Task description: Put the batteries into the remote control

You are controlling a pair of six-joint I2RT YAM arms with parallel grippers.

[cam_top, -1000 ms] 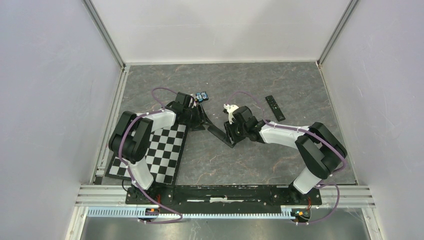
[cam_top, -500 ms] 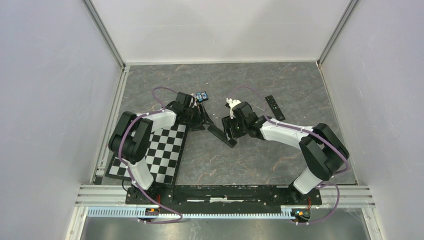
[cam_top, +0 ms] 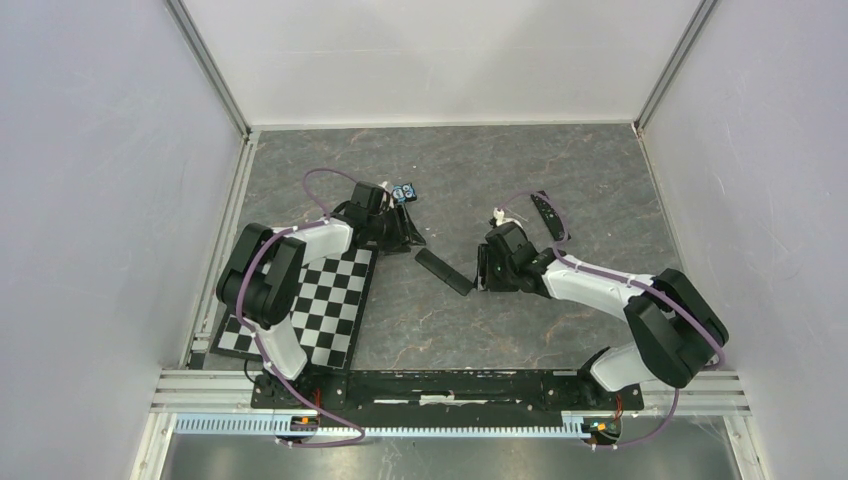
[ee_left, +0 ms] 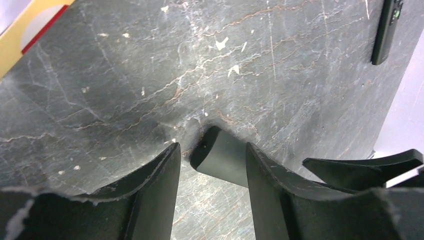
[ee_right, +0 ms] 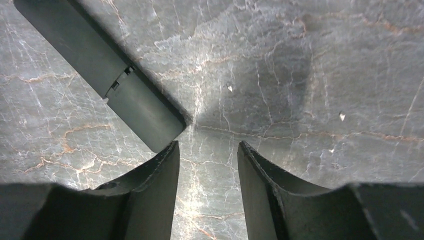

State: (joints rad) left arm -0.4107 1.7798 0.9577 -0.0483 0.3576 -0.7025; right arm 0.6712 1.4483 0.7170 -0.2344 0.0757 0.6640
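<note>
Dark grey veined stone table (cam_top: 590, 160), white walls (cam_top: 440, 60) on three sides. On the left gripper (ee_left: 210, 149) we see the fingers apart, clamped on nothing. The rounded end of the remote control (ee_left: 220, 159) lies flat on the table in the gap just past the tips; we can't tell if it touches them. On the right gripper (ee_right: 207, 146) the fingers are also apart, with bare table in the gap. The remote's other end lies just ahead of the finger (ee_right: 150, 190) on the view's left and runs off up-left.

The top view puts the remote between the two grippers, one at each end.

- **Right wrist only:** a seam (ee_right: 119, 80) with a small latch across the remote's back.
- **Left wrist only:** a yellow-and-red strip (ee_left: 22, 32) far ahead-left of the left gripper.
- **Left wrist and top:** a second remote (ee_left: 386, 32) far ahead-right of the left gripper.
- **Top only:** a blue-and-black gadget (cam_top: 404, 191) beside the left wrist, and a checkerboard (cam_top: 310, 310) behind it under the arm.
</note>
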